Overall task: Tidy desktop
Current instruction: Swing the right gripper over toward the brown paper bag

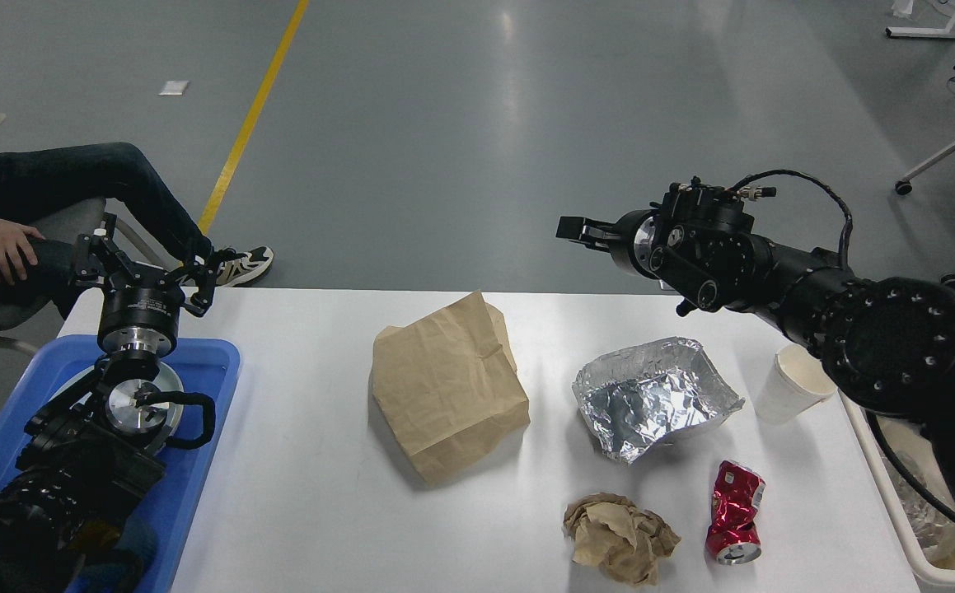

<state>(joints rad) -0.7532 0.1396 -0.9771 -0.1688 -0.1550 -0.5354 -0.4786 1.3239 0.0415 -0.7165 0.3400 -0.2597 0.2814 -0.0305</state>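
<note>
Nearest the robot, a crumpled brown paper wad (619, 538) and a crushed red drink can (736, 512) are lying loose near the front edge of the large white worktop (304, 494), just apart from each other. Both look like discards waiting for collection.

Mid-worktop, a creased brown paper bag (447, 387) is sitting flat, and beside it a dented silver foil tray (652, 396) is resting open side up. A white paper cup (792, 383) is standing close to the right edge, next to the beige bin (910, 527) that hugs that side, probably the destination for the rubbish. A blue plastic tray (205, 461) is sitting at the left edge.

The left gripper (144, 273) is hovering above the blue tray's far end, fingers splayed wide, holding nothing. The right gripper (576, 230) is hanging in the air beyond the far edge, pointing left; seen side-on and dark, so I cannot tell whether it is parted.

Open room: the wide bare strip between blue tray and bag, and the far edge behind the foil, are both giving clear approach lanes.
</note>
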